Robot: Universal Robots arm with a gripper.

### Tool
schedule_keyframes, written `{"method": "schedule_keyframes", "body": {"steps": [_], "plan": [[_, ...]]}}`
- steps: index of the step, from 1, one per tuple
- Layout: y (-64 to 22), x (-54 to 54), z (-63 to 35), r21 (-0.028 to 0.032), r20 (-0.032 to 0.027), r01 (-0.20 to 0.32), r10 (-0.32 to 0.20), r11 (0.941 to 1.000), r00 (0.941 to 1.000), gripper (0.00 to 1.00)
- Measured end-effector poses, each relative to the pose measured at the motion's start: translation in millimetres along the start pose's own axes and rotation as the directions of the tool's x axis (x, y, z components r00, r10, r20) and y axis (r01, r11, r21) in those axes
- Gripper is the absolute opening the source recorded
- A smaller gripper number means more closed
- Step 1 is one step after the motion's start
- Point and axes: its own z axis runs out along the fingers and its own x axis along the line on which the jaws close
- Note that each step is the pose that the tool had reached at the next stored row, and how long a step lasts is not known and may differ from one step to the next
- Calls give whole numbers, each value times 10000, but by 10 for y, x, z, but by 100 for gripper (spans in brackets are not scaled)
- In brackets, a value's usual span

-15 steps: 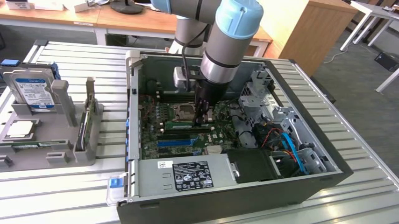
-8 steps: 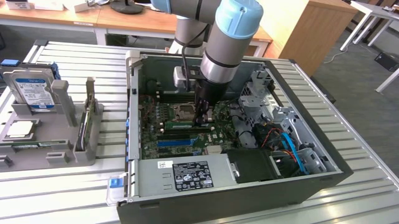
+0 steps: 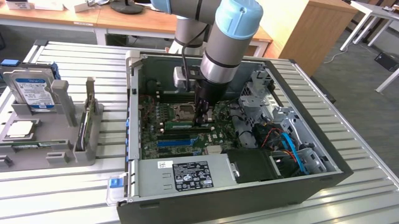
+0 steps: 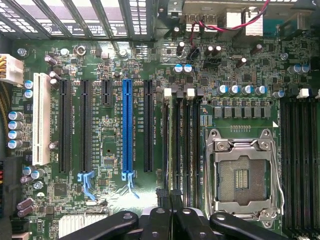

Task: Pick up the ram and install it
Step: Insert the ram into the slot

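The gripper is lowered into the open computer case, and its fingers are drawn almost together, pinched on the thin upper edge of the ram. The ram is seen standing on edge along a memory slot of the motherboard, just beside the processor socket.

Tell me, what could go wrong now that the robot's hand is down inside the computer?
1. The gripper seems clamped on the ram at the narrow memory slots. If the stick is slightly off line, pushing might bend or jam it.
2. The empty processor socket sits right beside those slots, so a slip sideways could scrape its contacts.
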Motion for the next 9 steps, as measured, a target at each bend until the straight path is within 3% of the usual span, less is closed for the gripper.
{"method": "schedule_keyframes", "body": {"steps": [9], "plan": [[-1, -5, 5, 1, 2, 1, -1, 10000, 10000, 12]]}}
